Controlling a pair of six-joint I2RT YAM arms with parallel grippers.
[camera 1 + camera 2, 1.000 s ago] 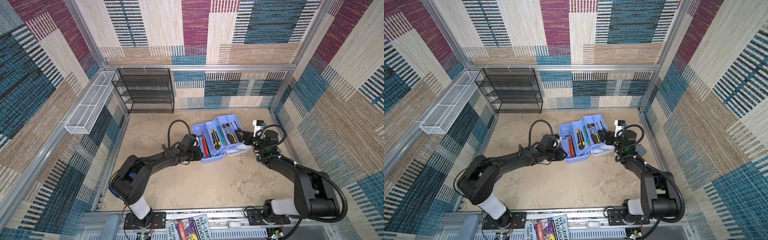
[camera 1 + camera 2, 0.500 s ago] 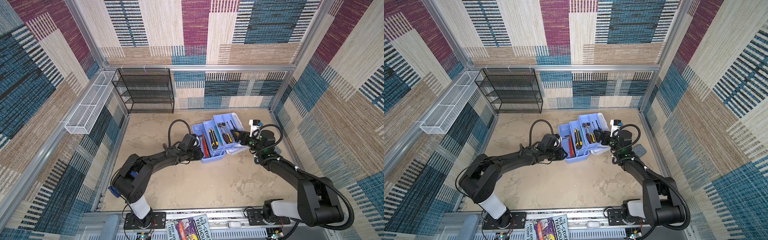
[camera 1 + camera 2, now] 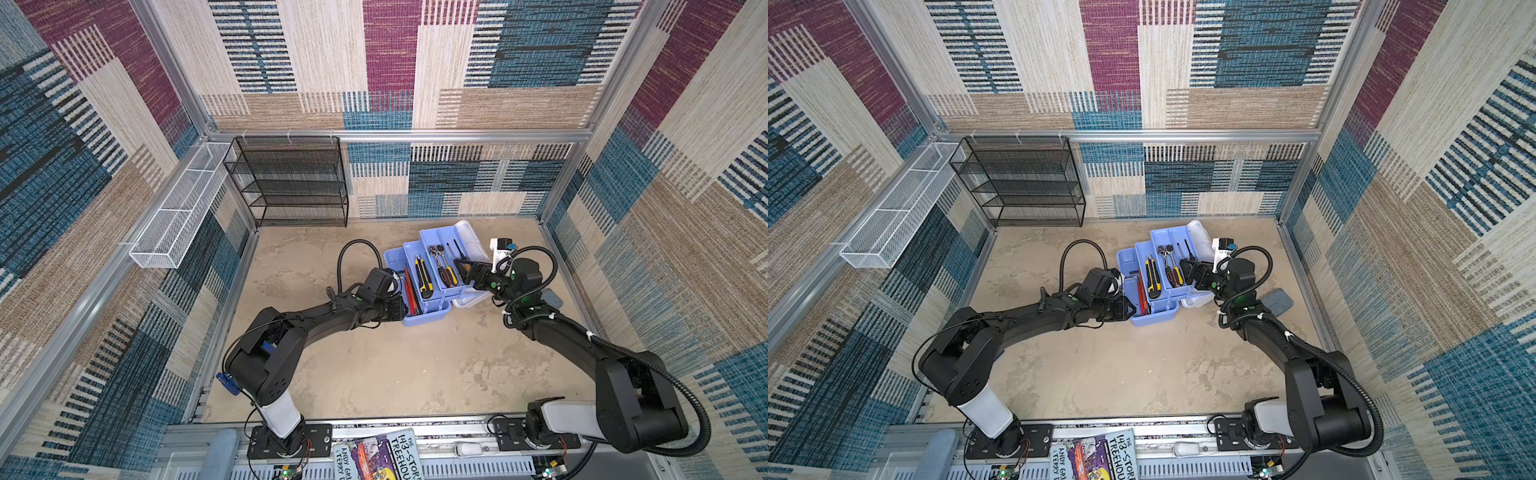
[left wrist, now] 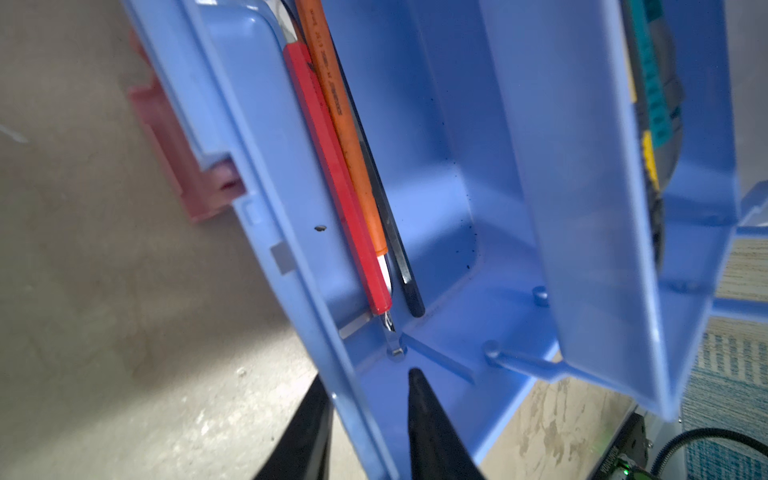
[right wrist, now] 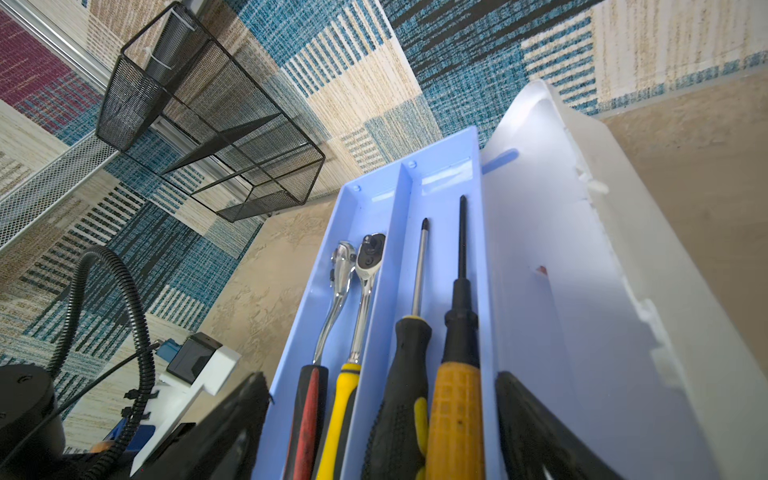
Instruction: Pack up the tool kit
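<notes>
I am watching the tool kit's light-blue base (image 3: 428, 318) sitting open on the tabletop (image 3: 374, 374). The left gripper (image 4: 368, 378) is straddling the base's near-left wall, one finger (image 4: 307, 432) outside and the other inside. Those jaws are standing partly open, not pinching the wall.

Inside the base, a red tool (image 4: 332, 174), an orange one (image 4: 340, 112) and a black rod (image 4: 399, 232) are lying against that same wall. The pink latch (image 4: 174, 137) is hanging on the base's outer face.

Stepped up to the right of the base, the middle tray (image 3: 409, 255) is carrying a yellow-and-black utility knife (image 3: 424, 276). Further from the base, the upper tray (image 5: 374, 199) is holding two ratchets (image 5: 371, 255) and two screwdrivers (image 5: 409, 353). The right gripper (image 5: 380, 378) is grasping this tray across its width, a finger pressing on each side wall.

The white lid (image 5: 582, 249) is lying open on the base's far right side. The black mesh rack (image 3: 291, 183) is standing well apart from the base, toward the back left.
</notes>
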